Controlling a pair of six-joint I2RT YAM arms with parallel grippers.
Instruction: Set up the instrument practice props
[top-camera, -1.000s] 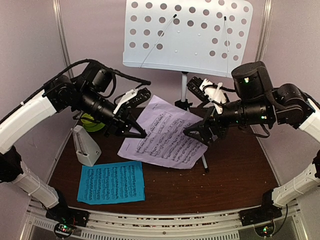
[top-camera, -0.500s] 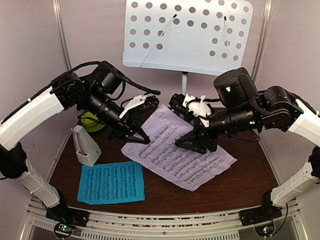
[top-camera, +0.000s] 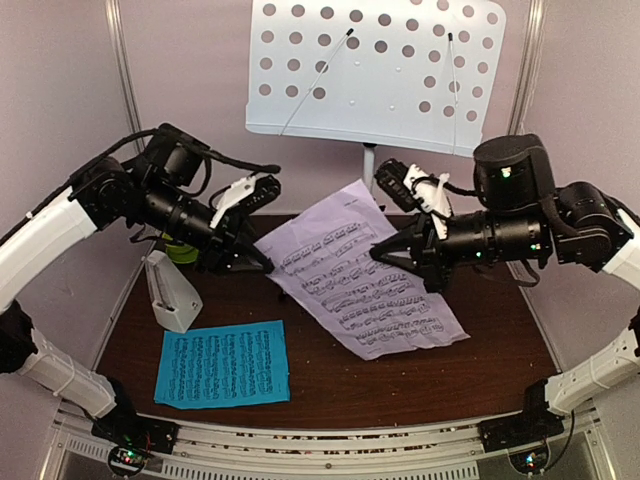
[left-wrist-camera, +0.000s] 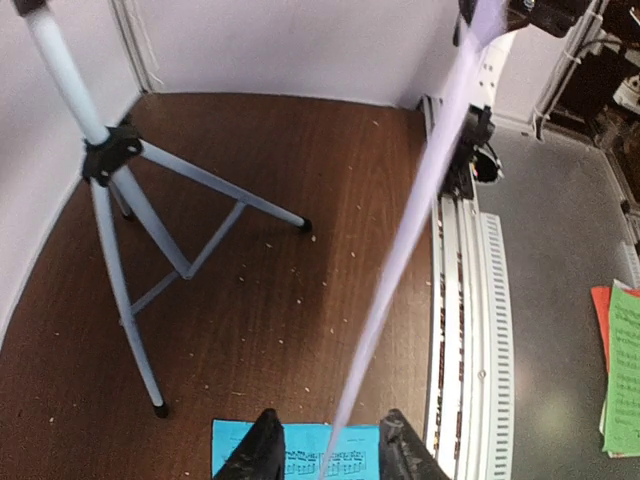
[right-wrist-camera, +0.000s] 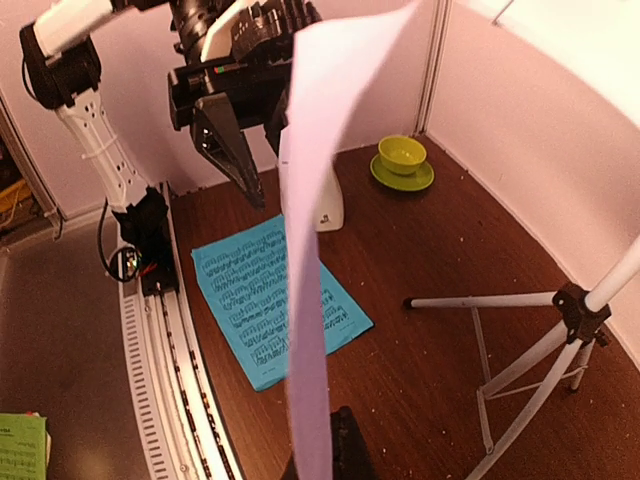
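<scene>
My right hand (top-camera: 388, 252) pinches the lilac printed sheet-music page (top-camera: 360, 295), held tilted over the brown wooden counter (top-camera: 480, 345). My left hand (top-camera: 262, 266) has its fingers parted around the page's opposite edge, not gripping it.

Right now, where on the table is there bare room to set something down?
Bare tabletop lies front right, bordered by the cyan page, the tripod legs and the near rail. Left is crowded: metronome, green bowl, cyan page. The lilac page hangs over the middle.
</scene>
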